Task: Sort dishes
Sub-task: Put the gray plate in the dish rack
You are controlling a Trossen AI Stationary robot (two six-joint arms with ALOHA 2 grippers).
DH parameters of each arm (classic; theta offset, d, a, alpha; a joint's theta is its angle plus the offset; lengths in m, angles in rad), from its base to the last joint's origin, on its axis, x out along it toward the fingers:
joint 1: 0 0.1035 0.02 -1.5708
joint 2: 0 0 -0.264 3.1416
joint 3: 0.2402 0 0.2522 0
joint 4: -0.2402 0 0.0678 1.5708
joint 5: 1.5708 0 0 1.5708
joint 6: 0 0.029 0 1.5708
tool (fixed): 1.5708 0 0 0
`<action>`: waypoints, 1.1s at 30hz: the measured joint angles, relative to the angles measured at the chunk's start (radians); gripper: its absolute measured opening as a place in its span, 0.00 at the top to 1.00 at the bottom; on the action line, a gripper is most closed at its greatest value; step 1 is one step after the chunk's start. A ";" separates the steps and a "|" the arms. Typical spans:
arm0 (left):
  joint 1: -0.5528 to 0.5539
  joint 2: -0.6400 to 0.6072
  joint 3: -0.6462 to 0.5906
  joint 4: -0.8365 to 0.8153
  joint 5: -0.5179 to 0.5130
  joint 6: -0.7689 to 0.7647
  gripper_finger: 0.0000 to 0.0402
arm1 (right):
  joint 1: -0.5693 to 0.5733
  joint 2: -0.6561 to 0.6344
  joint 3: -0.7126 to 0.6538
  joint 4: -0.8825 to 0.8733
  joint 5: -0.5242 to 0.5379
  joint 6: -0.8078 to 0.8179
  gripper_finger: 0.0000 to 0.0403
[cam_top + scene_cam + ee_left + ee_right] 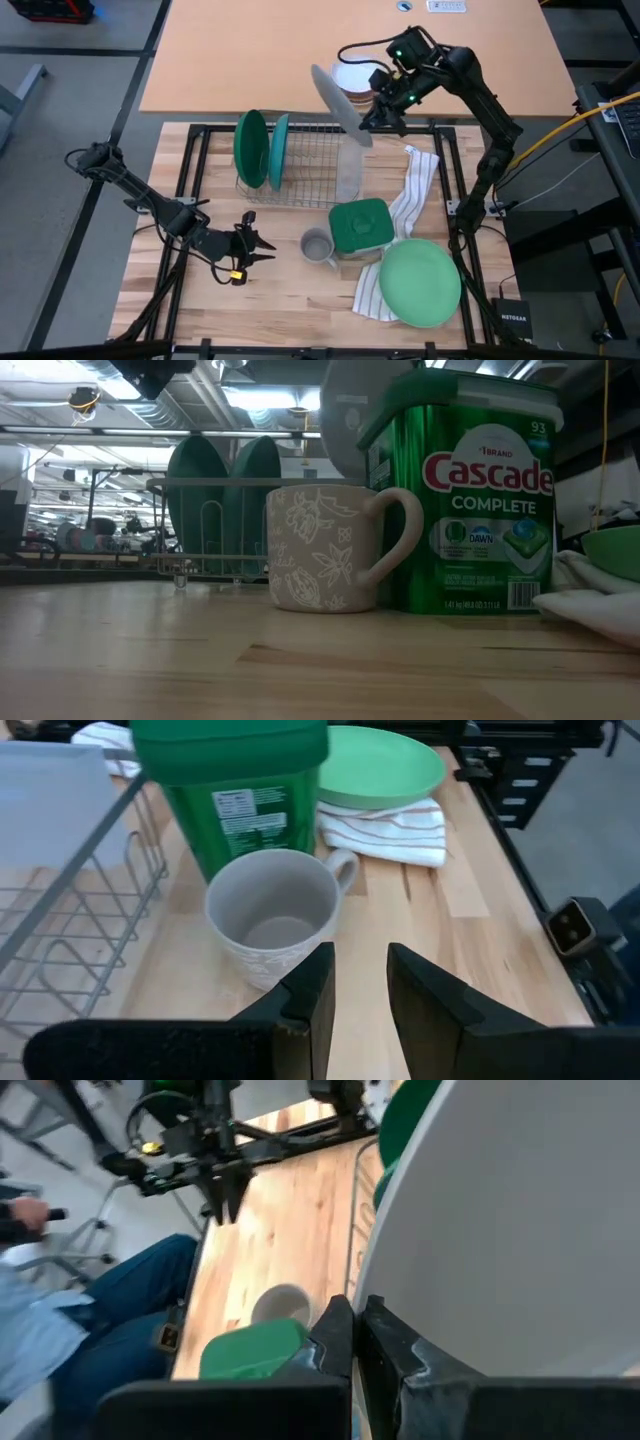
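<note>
My right gripper (383, 113) is shut on the grey plate (340, 103), which it holds on edge above the right end of the wire dish rack (300, 165). The dark green plate (250, 148) and the teal plate (279, 150) stand upright in the rack's left part. The light green plate (420, 282) lies flat on a striped towel (400, 215) at the near right. My left gripper (262, 245) is open and empty, just left of the grey mug (318, 247). My right gripper pinches the grey plate's rim (385, 1290) between its two fingers, one on each face. The fingers come from the table's far right side, slanting down. The plate is lifted clear and stands tilted on edge above the rack.
A green Cascade tub (358, 225) stands beside the mug. A translucent holder (348, 170) sits at the rack's right end. A white bowl with a brown rim (352, 85) is on the far table. A seated person (110, 1310) shows beyond the table's near side.
</note>
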 joint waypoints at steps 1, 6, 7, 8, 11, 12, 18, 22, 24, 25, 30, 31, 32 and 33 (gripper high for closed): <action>0.007 0.000 0.000 0.000 0.000 -0.003 0.79 | -0.012 -0.001 -0.015 -0.009 -0.025 -0.020 0.99; 0.039 0.000 0.000 0.001 0.000 -0.008 0.79 | -0.065 -0.002 -0.132 0.020 -0.153 -0.096 0.99; 0.045 0.000 0.000 0.001 0.000 -0.008 0.79 | -0.069 -0.003 -0.156 0.061 -0.177 -0.099 0.99; 0.051 0.000 0.000 0.001 0.000 -0.008 0.79 | -0.070 -0.003 -0.176 0.108 -0.206 -0.100 0.99; 0.065 0.000 0.000 0.002 0.000 -0.013 0.79 | -0.068 -0.003 -0.225 0.252 -0.279 -0.092 0.99; 0.070 0.000 0.000 0.002 0.000 -0.018 0.79 | -0.067 -0.003 -0.236 0.295 -0.289 -0.084 0.99; 0.075 0.000 0.000 0.001 0.000 -0.025 0.79 | -0.067 -0.005 -0.279 0.353 -0.286 -0.045 0.99; 0.075 0.000 0.000 0.001 0.000 -0.020 0.79 | -0.067 -0.005 -0.318 0.399 -0.256 -0.003 0.99; 0.075 0.000 0.000 0.000 0.000 -0.016 0.79 | -0.067 -0.005 -0.328 0.395 -0.236 0.007 0.98; 0.075 0.000 0.000 0.000 0.000 -0.015 0.79 | -0.068 -0.005 -0.330 0.388 -0.238 0.007 0.98; 0.076 0.000 0.000 0.000 -0.032 0.016 0.79 | -0.094 -0.010 -0.330 0.279 -0.257 -0.081 0.99; 0.078 0.000 0.000 0.001 -0.042 0.022 0.79 | -0.106 -0.011 -0.330 0.250 -0.257 -0.098 0.99; 0.082 0.000 0.000 0.002 -0.050 0.022 0.79 | -0.120 -0.011 -0.330 0.221 -0.260 -0.116 0.99; 0.087 0.000 0.000 0.002 -0.056 0.022 0.79 | -0.134 -0.013 -0.330 0.192 -0.263 -0.136 0.99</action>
